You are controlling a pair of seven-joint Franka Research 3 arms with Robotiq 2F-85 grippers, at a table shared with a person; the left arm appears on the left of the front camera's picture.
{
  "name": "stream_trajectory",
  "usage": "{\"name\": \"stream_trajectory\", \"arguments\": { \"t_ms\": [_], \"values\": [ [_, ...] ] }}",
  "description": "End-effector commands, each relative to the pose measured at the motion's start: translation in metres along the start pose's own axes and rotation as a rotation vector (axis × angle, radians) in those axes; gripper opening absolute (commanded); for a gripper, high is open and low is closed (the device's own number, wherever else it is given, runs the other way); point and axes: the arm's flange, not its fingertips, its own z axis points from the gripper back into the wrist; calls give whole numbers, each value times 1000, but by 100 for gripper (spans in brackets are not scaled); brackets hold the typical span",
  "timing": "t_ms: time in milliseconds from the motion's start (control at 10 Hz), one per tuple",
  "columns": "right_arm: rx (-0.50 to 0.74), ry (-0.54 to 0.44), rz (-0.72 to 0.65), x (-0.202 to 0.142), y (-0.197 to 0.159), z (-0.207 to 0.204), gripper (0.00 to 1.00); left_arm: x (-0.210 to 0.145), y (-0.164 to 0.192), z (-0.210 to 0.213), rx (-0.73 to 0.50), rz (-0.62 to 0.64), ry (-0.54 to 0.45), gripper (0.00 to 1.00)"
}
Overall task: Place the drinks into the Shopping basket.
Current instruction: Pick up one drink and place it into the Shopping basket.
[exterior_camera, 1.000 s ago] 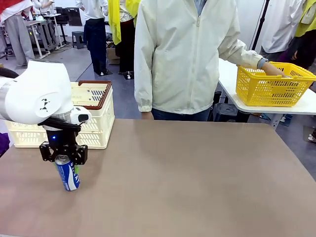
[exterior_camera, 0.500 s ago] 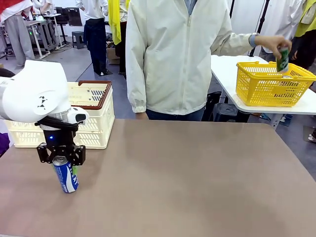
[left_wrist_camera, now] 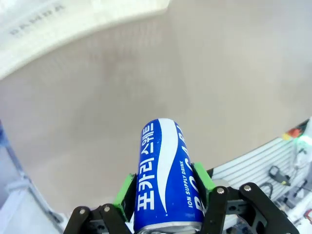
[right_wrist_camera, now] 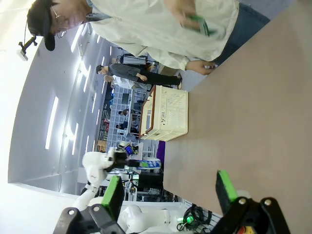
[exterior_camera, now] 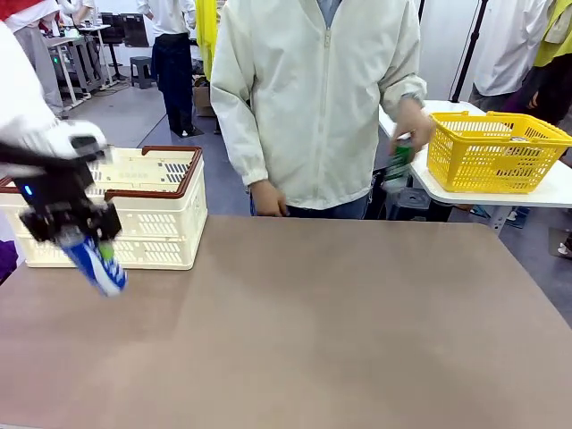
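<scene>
Our left gripper (exterior_camera: 71, 237) has its green pads pressed on both sides of a slim blue drink can with white markings (exterior_camera: 96, 265), gripping it near its top end. A second ago this can stood upright on the brown table (exterior_camera: 340, 340). Now it is lifted clear and hangs tilted in front of the near wall of the large cream slotted shopping basket with a dark brown rim (exterior_camera: 152, 219).

We judge the first drink is on its way but not yet over the rim; it needs more height first.

Across the table, the person's hand (exterior_camera: 413, 121) has lifted a slim green can (exterior_camera: 399, 166) out of the smaller yellow mesh basket (exterior_camera: 496, 156) and holds it beside that basket, likely our next drink.

Our right gripper (right_wrist_camera: 168, 192) has its fingers spread wide, with nothing between them.
</scene>
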Motion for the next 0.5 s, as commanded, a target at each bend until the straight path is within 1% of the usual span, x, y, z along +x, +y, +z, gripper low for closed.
{"name": "stream_trajectory", "arguments": {
  "t_ms": [0,100,200,300,400],
  "values": [
    [2,4,24,1,0,1,100,72,-4,64,-78,-81,-61,0],
    [2,4,24,1,0,1,100,111,-4,89,-88,-91,-120,0],
    [2,4,24,1,0,1,100,146,-2,103,-84,-48,-197,0],
    [2,4,24,1,0,1,100,181,2,103,-32,6,-258,0],
    [2,4,24,1,0,1,100,209,5,90,40,36,-277,0]
  ]
}}
